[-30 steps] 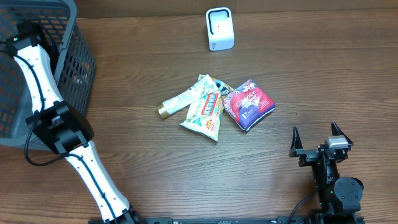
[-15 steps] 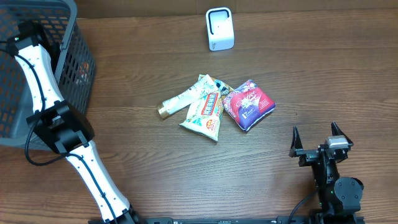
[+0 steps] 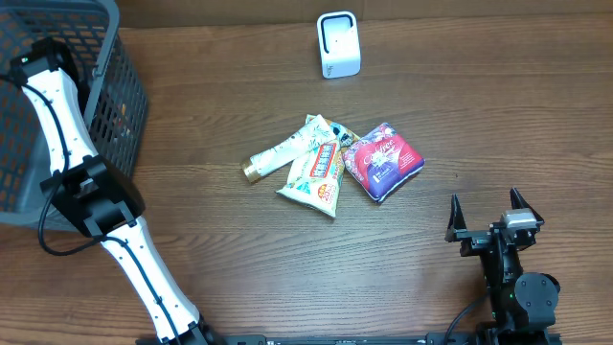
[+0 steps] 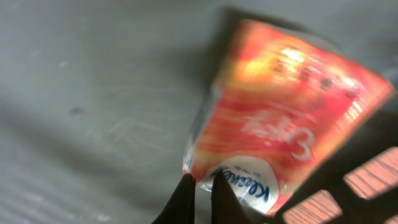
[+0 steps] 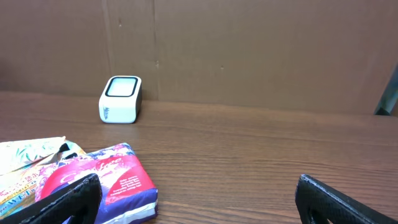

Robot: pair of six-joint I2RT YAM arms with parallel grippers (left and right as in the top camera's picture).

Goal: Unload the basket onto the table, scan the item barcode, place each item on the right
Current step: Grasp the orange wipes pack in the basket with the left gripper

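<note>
My left pincer [image 4: 200,190] is clenched on just the edge of the orange packet [image 4: 273,118] inside the basket [image 3: 123,96] — I fear it slips or snags the mesh on lifting; right pincer [image 3: 486,203] gapes, empty.

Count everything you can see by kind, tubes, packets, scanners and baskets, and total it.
Tubes: 1, cream tube
Packets: 3, green-white pouch, red-purple packet, orange packet in the left fingers
Scanners: 1, white scanner
Baskets: 1, grey basket
Total: 6; a further packet may hide beneath the pile.
</note>
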